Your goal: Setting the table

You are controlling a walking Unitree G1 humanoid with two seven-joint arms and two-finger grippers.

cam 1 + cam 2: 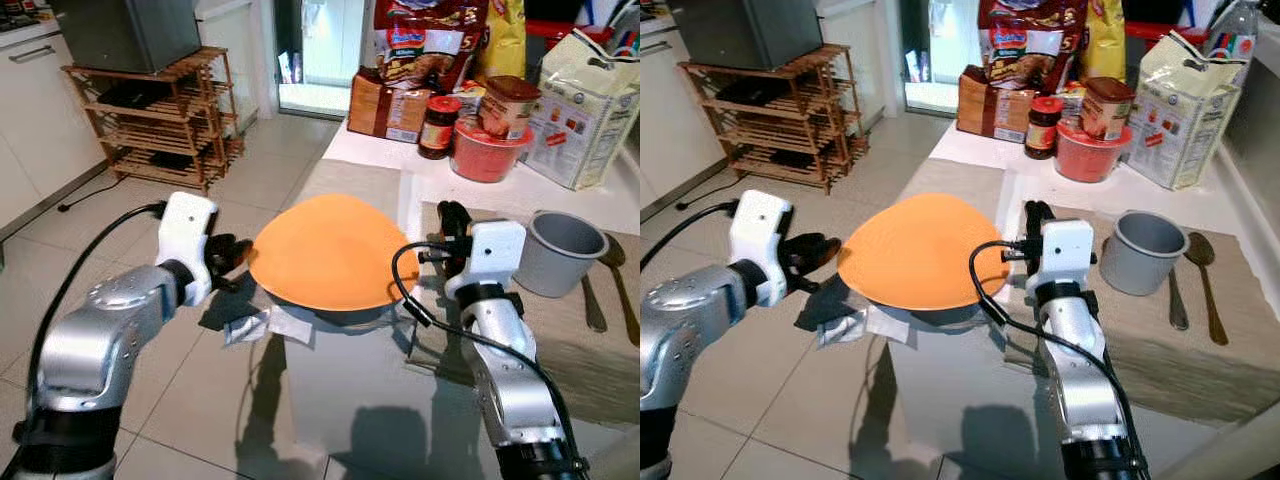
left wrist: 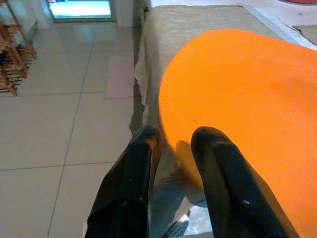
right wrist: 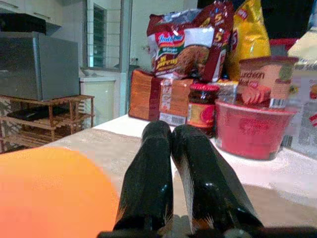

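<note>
Orange plate (image 1: 325, 250) overhangs worktop (image 1: 560, 350) edge. Left claw (image 2: 171, 144) parted, astride plate rim, not yet clamped. Right claw (image 3: 171, 131) clenched, empty, beside plate. Advice: clamp rim firmly, lift level, move toward grey cup (image 1: 555, 250).

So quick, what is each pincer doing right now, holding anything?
Left pincer: open a little at the edge of the orange plate, holding nothing.
Right pincer: shut, empty, beside the plate's other edge.

bright daylight, sharp views, shadows on floor (image 1: 150, 400).
</note>
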